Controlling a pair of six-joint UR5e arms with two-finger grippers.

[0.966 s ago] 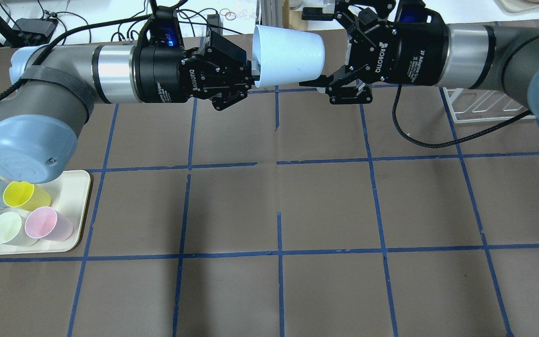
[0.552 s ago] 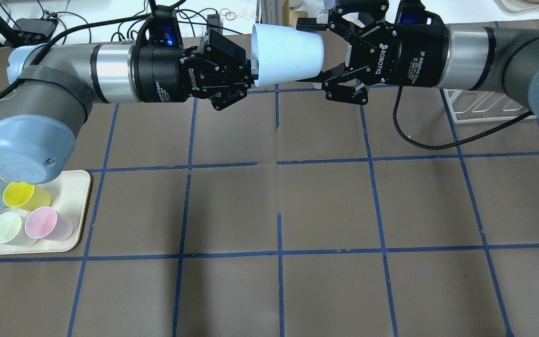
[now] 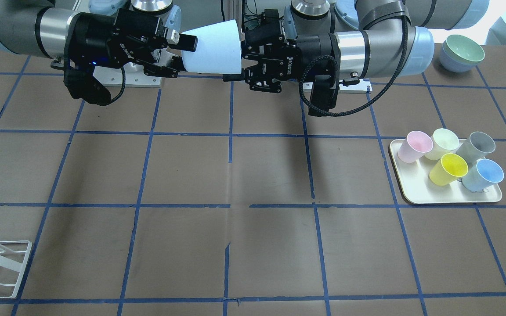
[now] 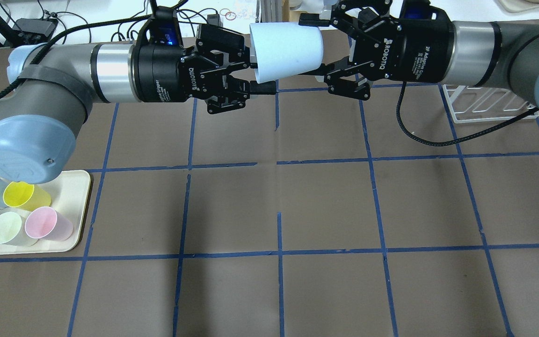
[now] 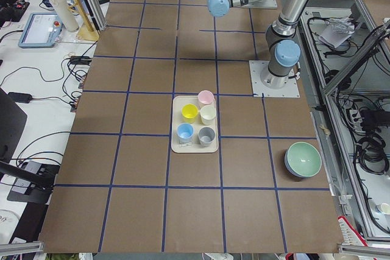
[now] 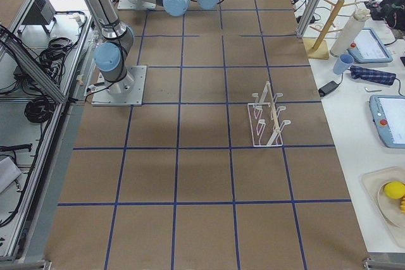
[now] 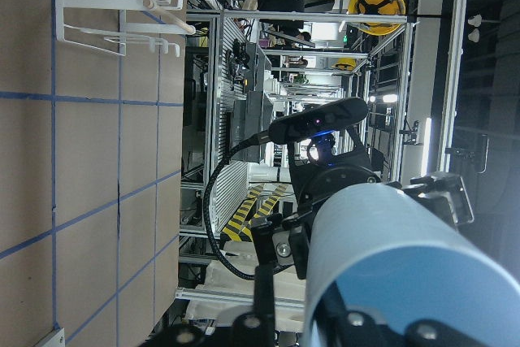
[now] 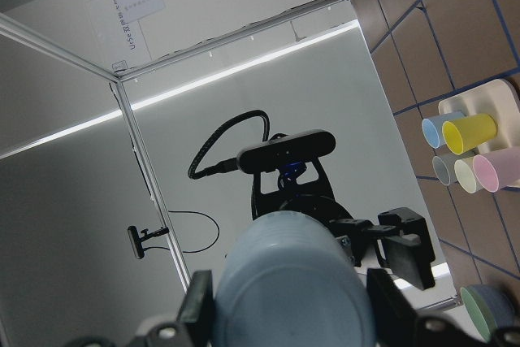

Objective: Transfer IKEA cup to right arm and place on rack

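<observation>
The pale blue IKEA cup [image 4: 286, 49] lies on its side in the air between both grippers, also in the front view [image 3: 211, 48]. My right gripper [image 4: 315, 45] is shut on its base end, one finger above and one below; it also shows in the front view [image 3: 183, 56]. My left gripper [image 4: 256, 68] is at the cup's rim with its jaws spread open; its lower finger [image 4: 262, 87] stands clear below the rim. The right wrist view shows the cup's base [image 8: 284, 282] between my fingers. The white wire rack [image 4: 484, 105] stands under my right arm.
A cream tray [image 4: 70, 206] at the near left holds several coloured cups. Stacked bowls [image 3: 461, 52] sit beside the left arm's base. The rack also shows in the right side view [image 6: 266, 118] and the left wrist view [image 7: 114, 14].
My right gripper closed on the cup's base. My left gripper, which pinched the rim, has opened its jaws.
</observation>
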